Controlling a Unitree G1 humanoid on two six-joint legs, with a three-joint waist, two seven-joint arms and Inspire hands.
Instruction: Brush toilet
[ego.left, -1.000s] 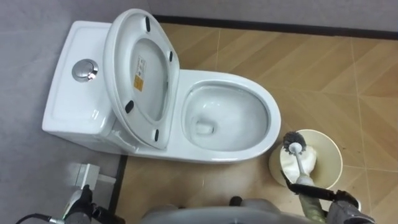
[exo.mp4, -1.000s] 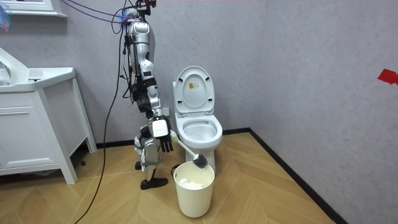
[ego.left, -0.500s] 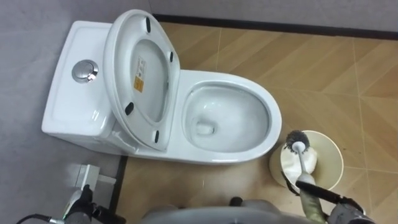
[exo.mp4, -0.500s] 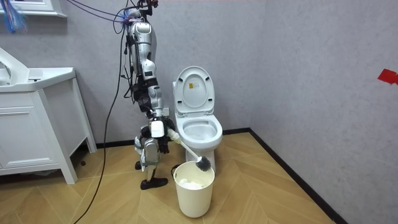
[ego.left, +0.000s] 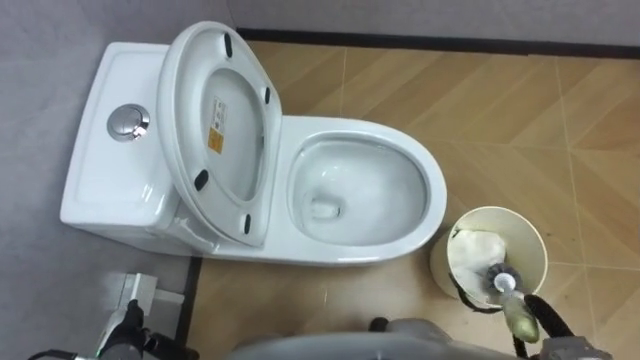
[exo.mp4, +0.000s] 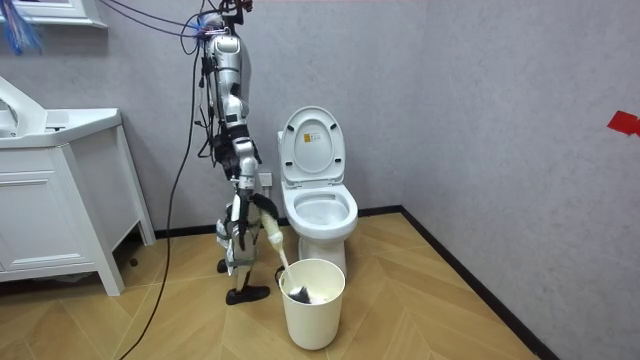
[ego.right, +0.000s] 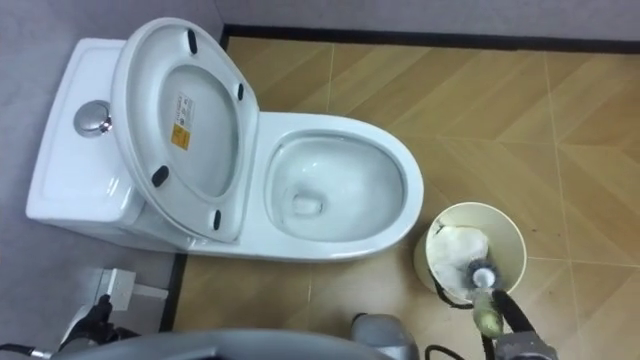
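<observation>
Cream bin (ego.left: 440, 272) beside the toilet (ego.left: 430, 190) has the brush (ego.left: 497, 277) poked head-down inside, maybe to drip off. Its handle slants up to the right hand (exo.mp4: 254, 205), but I cannot tell its grip.

A grey textured wall (exo.mp4: 480, 90) backs the room, with a small red patch (exo.mp4: 622, 122) at the room view's right. A dark baseboard (ego.left: 420, 41) runs along its foot. The floor (exo.mp4: 430, 310) is light wood laid in a herringbone pattern. At the room view's left stands a white cabinet (exo.mp4: 50, 220), with a shelf (exo.mp4: 55, 22) on the wall above it. The light is even.
</observation>
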